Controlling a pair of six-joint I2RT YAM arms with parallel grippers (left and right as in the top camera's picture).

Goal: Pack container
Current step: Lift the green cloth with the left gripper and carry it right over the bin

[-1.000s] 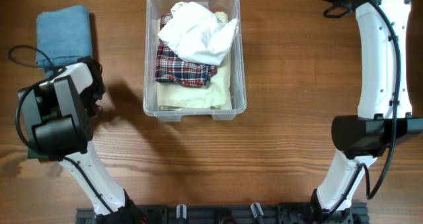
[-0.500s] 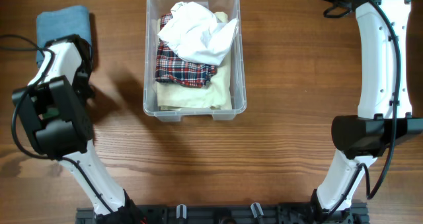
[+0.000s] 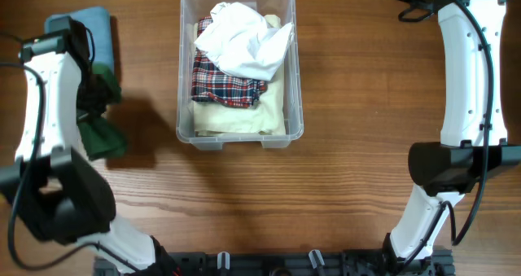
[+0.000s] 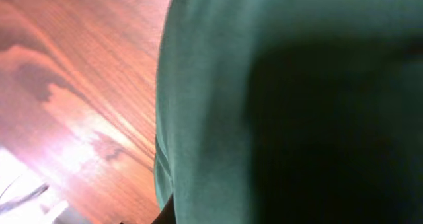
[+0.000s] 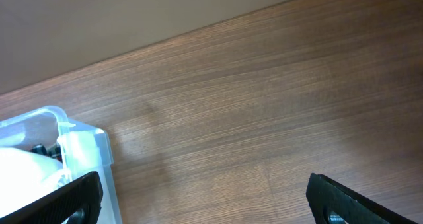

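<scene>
Wood-grain table (image 3: pixel 350 146): left jaws pinch soft green cloth (image 3: pixel 104 138); right jaws gape wide.

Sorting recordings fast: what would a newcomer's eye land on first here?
The clear container at top centre, heaped with a white cloth over a plaid cloth. Next, the dark green cloth hanging from the left arm at the left edge, just below a blue cloth in the corner.

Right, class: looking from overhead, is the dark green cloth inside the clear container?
No, the dark green cloth is outside it, off to the left of the container.
</scene>
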